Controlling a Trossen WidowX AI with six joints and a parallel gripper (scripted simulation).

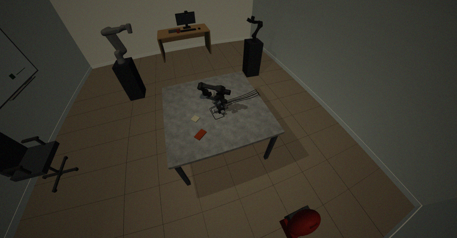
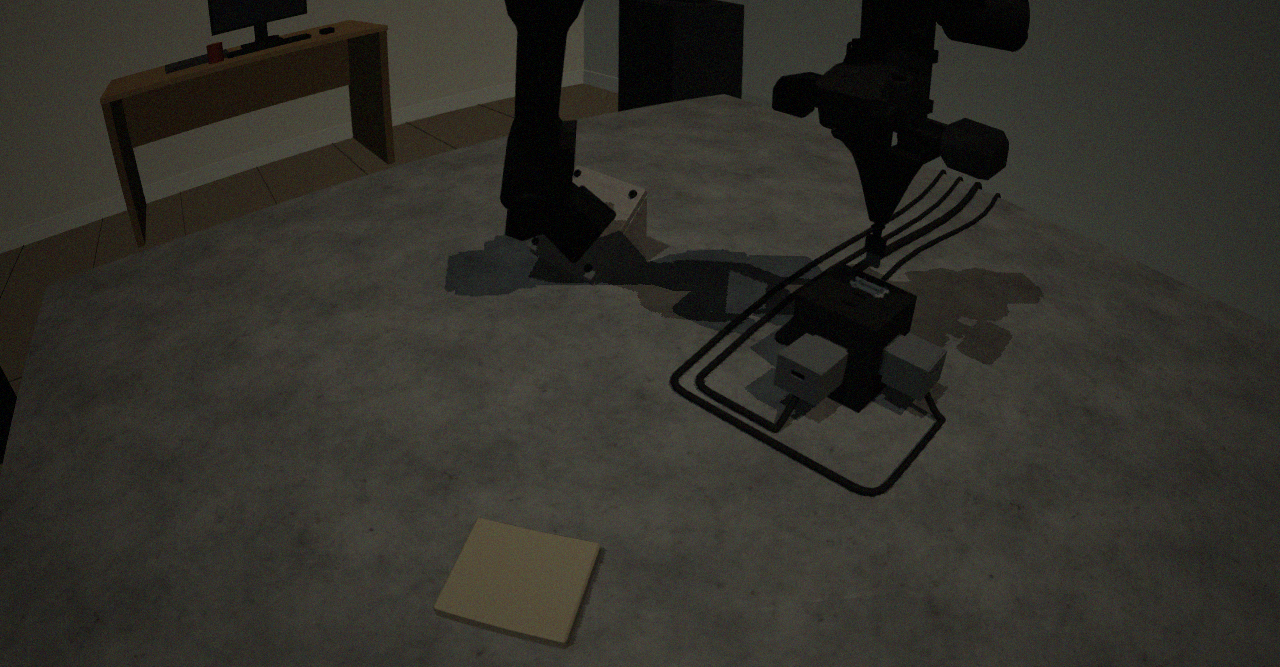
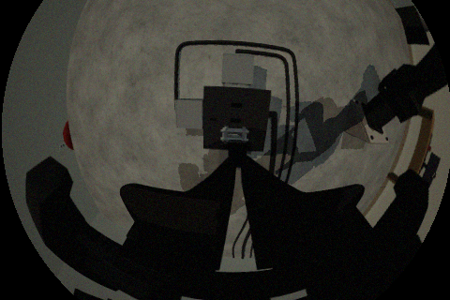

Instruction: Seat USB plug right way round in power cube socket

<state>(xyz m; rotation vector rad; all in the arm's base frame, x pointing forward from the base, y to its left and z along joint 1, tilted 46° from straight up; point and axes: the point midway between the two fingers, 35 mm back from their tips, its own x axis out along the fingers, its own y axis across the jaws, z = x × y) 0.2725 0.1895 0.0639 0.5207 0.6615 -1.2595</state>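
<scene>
gripper (image 2: 875,238): pointing straight down, fingers pinched tight on the USB plug (image 2: 873,249), hanging just above the power cube (image 2: 854,314)
plug: small and dark, off the cube, held over the top socket (image 2: 868,287), can't tell which way round it faces
socket: pale slot on the cube's top face, sits right under the fingertips in the wrist view
cube: on the grey table (image 2: 268,376), grey adapters on its sides, black cables (image 2: 769,430) looping round it
other stuff: beige pad (image 2: 519,580) and red pad (image 1: 200,134), both well apart from the cube
</scene>
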